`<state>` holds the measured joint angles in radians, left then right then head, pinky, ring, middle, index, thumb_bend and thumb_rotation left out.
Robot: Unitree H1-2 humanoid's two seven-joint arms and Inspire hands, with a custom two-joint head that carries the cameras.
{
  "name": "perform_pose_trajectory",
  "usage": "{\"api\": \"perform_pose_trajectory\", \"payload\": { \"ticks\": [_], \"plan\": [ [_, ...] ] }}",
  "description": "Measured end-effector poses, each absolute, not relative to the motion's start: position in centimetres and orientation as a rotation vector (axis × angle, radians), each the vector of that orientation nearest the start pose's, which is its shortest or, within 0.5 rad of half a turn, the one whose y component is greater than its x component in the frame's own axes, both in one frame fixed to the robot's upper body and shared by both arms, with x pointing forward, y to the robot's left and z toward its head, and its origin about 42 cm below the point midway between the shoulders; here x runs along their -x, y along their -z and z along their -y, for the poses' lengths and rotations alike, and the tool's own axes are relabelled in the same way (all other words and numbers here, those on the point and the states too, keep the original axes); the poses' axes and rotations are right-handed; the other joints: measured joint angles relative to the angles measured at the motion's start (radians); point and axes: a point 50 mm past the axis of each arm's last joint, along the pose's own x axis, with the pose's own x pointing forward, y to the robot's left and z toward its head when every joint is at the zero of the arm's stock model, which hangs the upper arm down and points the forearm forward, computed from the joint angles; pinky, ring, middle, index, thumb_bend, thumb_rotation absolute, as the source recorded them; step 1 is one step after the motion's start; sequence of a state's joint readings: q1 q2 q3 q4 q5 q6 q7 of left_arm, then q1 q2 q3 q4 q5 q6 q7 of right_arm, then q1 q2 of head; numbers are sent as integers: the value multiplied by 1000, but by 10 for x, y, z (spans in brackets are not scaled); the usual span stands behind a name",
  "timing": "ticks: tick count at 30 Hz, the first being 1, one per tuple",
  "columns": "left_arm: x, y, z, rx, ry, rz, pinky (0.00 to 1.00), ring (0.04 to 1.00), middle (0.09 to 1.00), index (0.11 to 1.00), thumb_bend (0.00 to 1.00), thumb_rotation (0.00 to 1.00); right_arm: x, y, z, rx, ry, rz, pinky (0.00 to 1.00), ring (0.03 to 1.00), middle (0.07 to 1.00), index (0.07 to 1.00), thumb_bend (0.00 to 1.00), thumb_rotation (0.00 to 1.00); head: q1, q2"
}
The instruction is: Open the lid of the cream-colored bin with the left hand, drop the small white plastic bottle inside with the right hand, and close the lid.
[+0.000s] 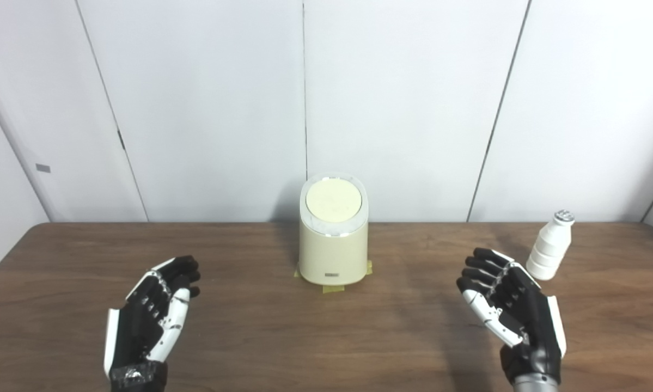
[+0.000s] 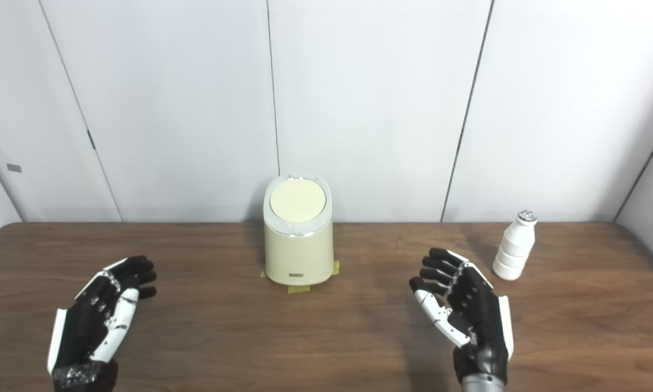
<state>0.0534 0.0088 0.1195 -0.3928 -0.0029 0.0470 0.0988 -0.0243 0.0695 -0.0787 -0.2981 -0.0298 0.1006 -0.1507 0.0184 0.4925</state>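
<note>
The cream-colored bin (image 1: pixel 334 250) stands at the table's middle back, its round lid (image 1: pixel 333 200) down flat. A small white plastic bottle (image 1: pixel 550 246) with a silver cap stands upright at the right, just beyond my right hand. My left hand (image 1: pixel 152 310) hovers over the front left of the table, partly open, fingers close together, holding nothing. Partly open too is my right hand (image 1: pixel 508 305), palm inward, a short way left of and nearer than the bottle, not touching it.
The wooden table (image 1: pixel 326 337) runs across the whole view, with white wall panels right behind it. Yellow tape pieces (image 1: pixel 333 288) mark the bin's foot.
</note>
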Motion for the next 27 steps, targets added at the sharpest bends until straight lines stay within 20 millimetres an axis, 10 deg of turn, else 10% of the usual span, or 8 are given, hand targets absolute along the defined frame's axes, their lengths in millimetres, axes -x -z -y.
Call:
{"api": "perform_pose_trajectory", "payload": {
  "ticks": [27],
  "plan": [
    [-253, -185, -242, -12, -209, 284, 693, 736, 732, 711, 314, 323, -281, -176, 223, -43, 213, 216, 568, 636, 654, 642, 292, 132, -5, 3]
  ]
}}
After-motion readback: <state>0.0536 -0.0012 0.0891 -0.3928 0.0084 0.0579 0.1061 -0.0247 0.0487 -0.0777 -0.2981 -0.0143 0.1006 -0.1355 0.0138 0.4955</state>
